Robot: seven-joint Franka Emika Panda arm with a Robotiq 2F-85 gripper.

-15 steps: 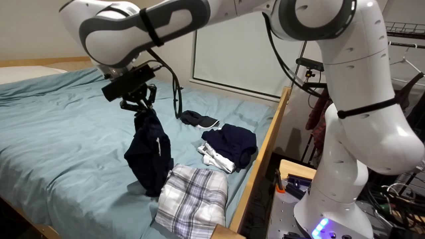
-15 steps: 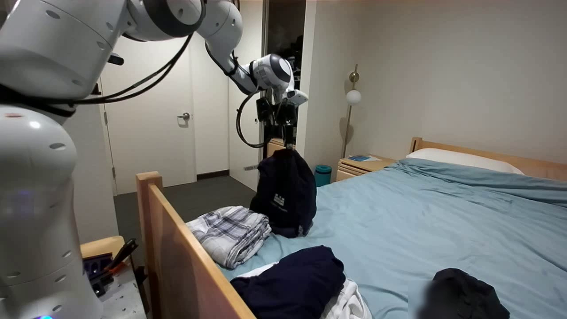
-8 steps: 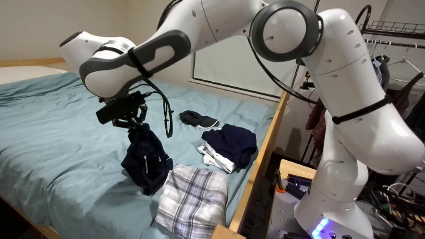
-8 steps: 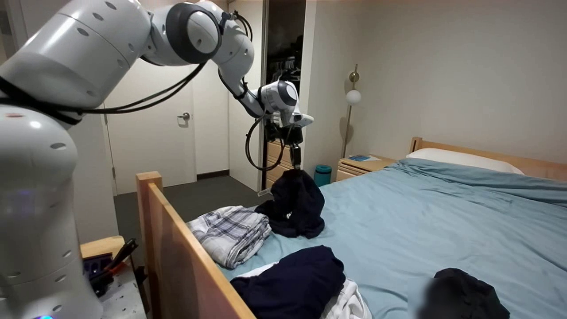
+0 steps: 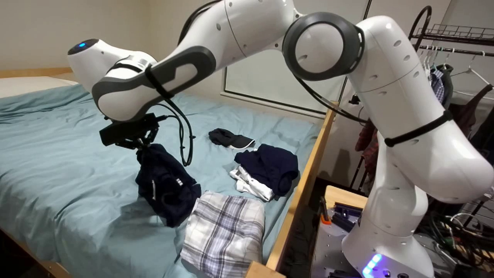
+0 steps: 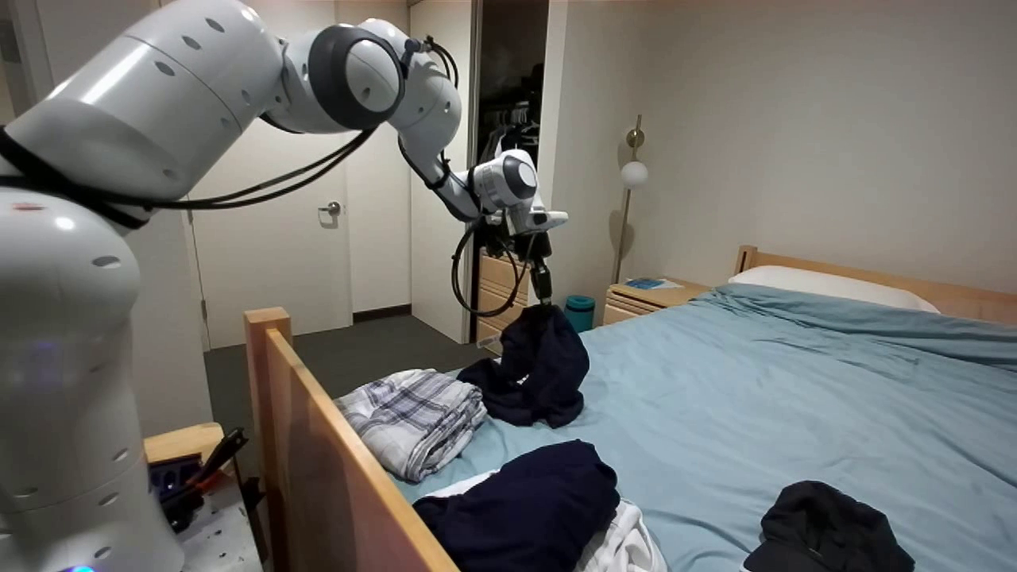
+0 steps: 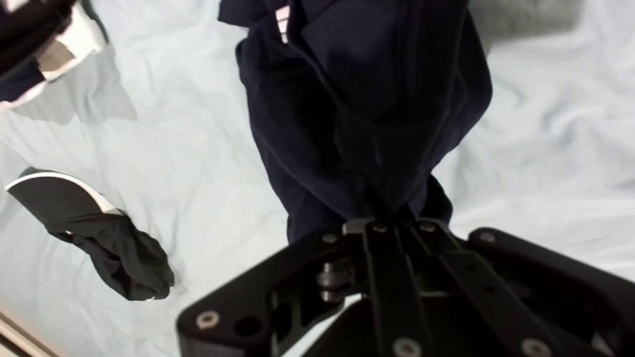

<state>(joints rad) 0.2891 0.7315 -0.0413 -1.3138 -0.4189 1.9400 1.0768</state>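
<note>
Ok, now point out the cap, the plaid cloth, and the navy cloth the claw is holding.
Cap (image 7: 110, 242), in the wrist view: on its crown.
Plaid cloth (image 5: 224, 232), in an exterior view: on its folded top.
Held navy cloth (image 5: 165, 183), in an exterior view: on its middle.

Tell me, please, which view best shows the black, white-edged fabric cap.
The wrist view: the black fabric cap appears large and whole, brim and crown clear. In an exterior view the cap is whole but smaller; in an exterior view the picture's bottom edge crops the cap.
</note>
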